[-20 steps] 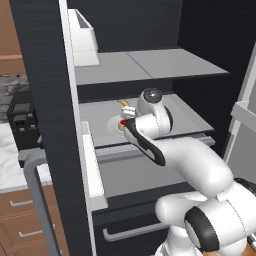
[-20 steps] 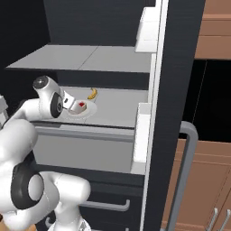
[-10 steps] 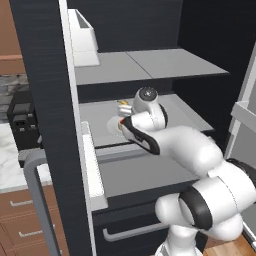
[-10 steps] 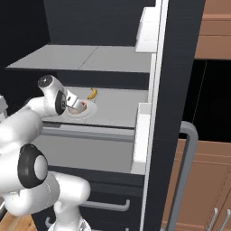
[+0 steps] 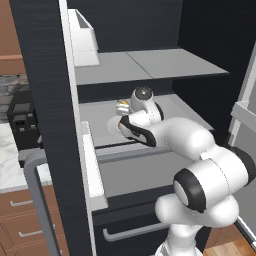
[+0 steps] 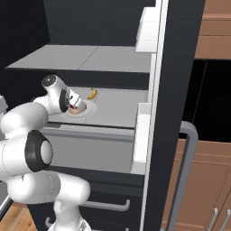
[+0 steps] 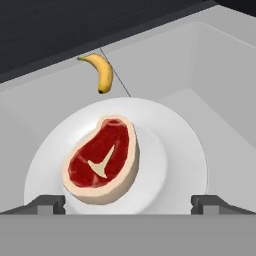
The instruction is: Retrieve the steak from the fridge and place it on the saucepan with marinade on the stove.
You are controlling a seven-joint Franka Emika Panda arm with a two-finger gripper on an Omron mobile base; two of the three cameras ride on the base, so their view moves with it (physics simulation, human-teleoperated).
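Hand view: gripper (image 7: pixel 128 204) spread wide over steak (image 7: pixel 101 160); off-centre on plate (image 7: pixel 180 165); could nip the rim or miss.

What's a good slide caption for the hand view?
Open pincer poised over the steak on a white plate, banana behind it on the fridge shelf.

From my left base view the arm's wrist hides most of the white plate (image 5: pixel 114 125); the steak (image 6: pixel 76 107) is hidden behind the hand, and the banana (image 5: pixel 121 104) is too small to make out
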